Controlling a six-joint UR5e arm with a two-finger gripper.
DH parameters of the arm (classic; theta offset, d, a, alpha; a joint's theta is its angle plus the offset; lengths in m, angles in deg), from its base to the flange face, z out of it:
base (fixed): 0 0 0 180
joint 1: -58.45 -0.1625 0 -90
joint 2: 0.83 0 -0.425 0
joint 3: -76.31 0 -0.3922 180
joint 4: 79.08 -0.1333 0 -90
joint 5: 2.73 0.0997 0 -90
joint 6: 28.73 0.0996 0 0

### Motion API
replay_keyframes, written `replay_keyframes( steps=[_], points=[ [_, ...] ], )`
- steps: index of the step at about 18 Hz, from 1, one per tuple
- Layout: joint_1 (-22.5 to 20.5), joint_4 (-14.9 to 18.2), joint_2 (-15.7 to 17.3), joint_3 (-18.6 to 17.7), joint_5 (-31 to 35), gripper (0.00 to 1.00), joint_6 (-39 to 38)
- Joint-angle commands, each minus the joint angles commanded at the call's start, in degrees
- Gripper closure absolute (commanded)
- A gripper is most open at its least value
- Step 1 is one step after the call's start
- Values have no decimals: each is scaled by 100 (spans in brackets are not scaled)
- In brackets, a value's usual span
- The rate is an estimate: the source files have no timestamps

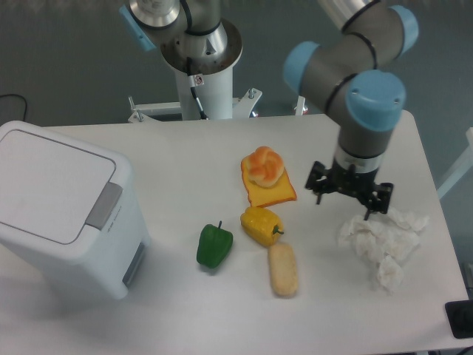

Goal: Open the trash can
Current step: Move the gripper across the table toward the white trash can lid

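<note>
The trash can is a large white boxy bin standing at the left of the table. Its flat lid lies shut, and the grey push-tab sits on the rim at its right side. My gripper hangs at the right of the table, far from the bin, just left of and above crumpled white paper. Its black fingers stand spread apart with nothing between them.
Crumpled white paper lies at the right. In the middle are a bun on an orange slice, a yellow pepper, a green pepper and a bread roll. The arm's base stands at the back.
</note>
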Motion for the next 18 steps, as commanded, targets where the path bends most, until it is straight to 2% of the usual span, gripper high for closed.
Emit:
replay_keyframes(
  steps=[8, 9, 10, 11, 16, 18],
  points=[
    [633, 0, 264, 9, -236, 2, -1266],
    [677, -9, 333, 17, -333, 4, -1372],
    [678, -17, 386, 35, -412, 10, -1547],
    [695, -17, 422, 70, -491, 10, -1749],
    [985, -44, 659, 105, -747, 8, -2075],
    [1108, -114, 686, 210, -791, 0, -2382]
  ],
)
